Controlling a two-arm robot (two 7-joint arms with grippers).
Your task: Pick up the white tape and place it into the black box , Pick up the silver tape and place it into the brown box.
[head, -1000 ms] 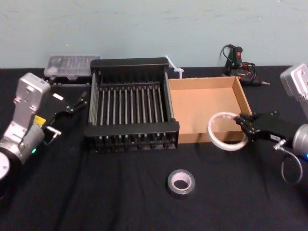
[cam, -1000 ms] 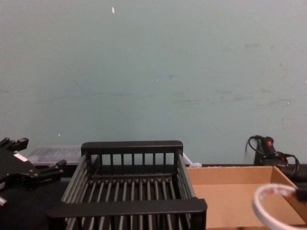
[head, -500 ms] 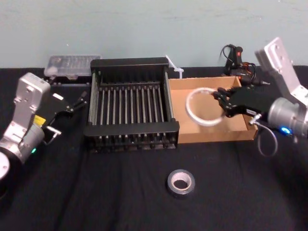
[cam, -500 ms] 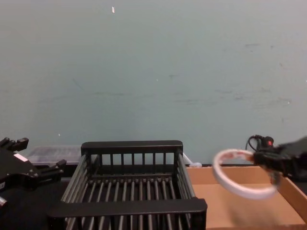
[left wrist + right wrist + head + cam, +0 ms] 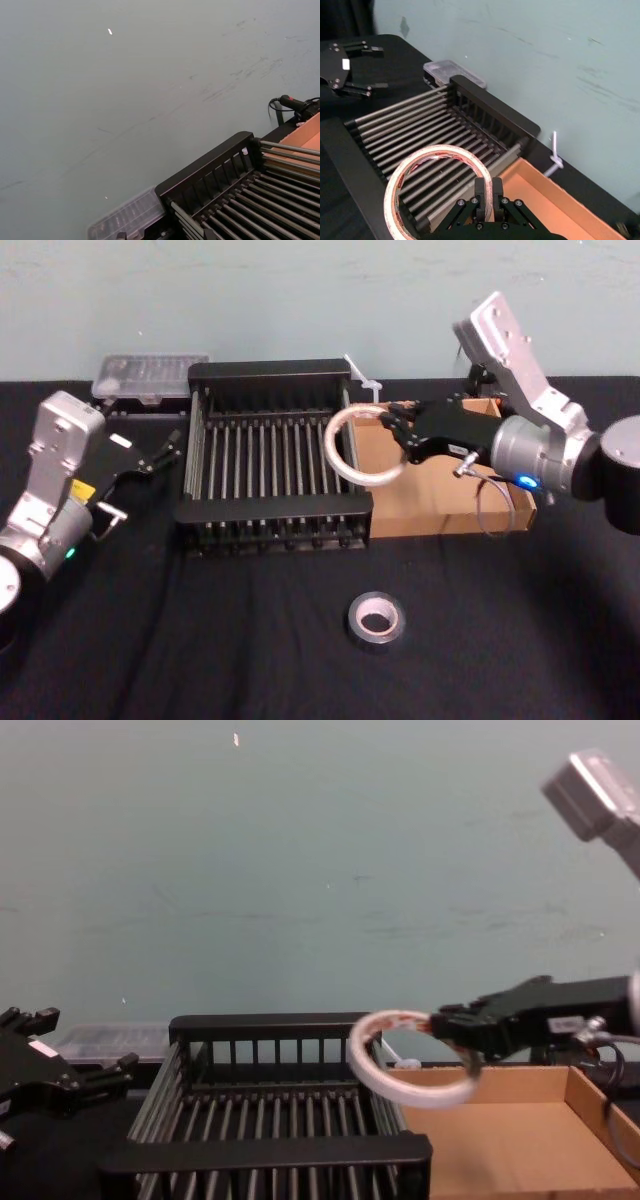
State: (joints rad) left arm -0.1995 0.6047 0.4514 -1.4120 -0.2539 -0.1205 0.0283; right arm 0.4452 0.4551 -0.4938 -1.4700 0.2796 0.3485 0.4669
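We find the right gripper (image 5: pixel 398 435) pinching the white tape (image 5: pixel 333 455) over the black box (image 5: pixel 270 508) at its right rim. The left gripper (image 5: pixel 160 455) sits spread.

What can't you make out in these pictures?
White tape: red print too blurred to read, right wrist view.
Brown box: far right corner hidden behind the right hand, head view.
Left hand: cut by the left edge, chest view.
Clear case: contents too small, head view.
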